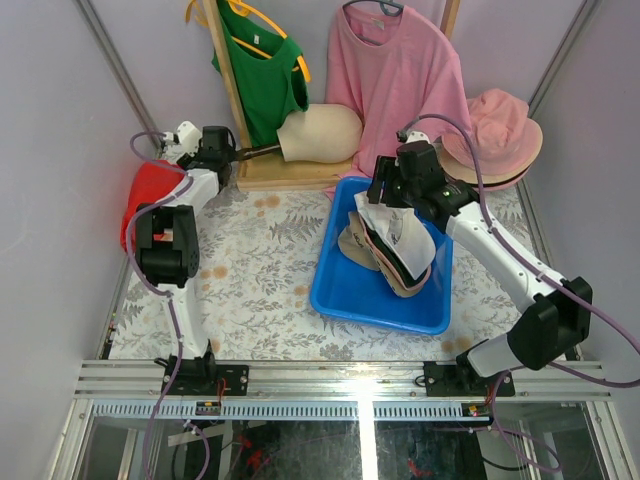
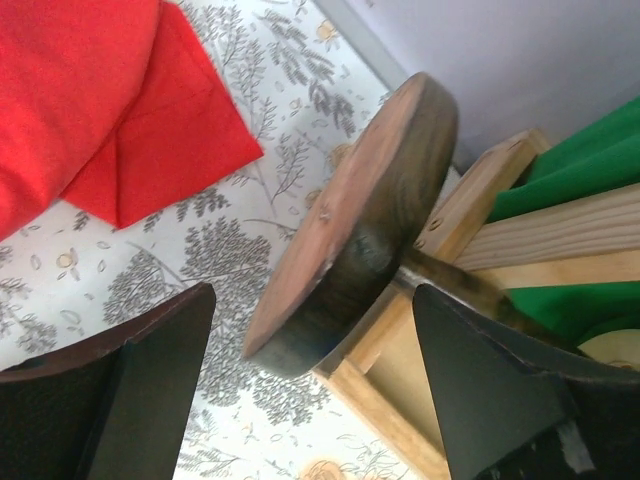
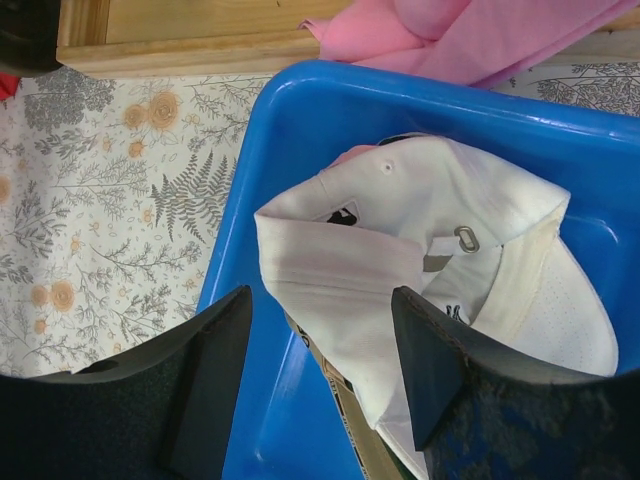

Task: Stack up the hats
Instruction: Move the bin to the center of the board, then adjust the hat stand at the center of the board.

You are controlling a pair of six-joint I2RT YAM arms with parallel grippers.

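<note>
Right gripper, jaws apart, above a white cap in the blue bin, left gripper, jaws spread, around a wooden disc at the far left corner of the table

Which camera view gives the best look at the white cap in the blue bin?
Right wrist: the white cap is seen close up, its eyelets and brim clear, lying in the blue bin. Top external shows it small, partly under the right gripper. Left wrist does not show it.

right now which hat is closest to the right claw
The white cap, topmost in the blue bin, right under the open right claw. The tan hat lies beneath it, and the pink bucket hat sits outside the bin.
</note>
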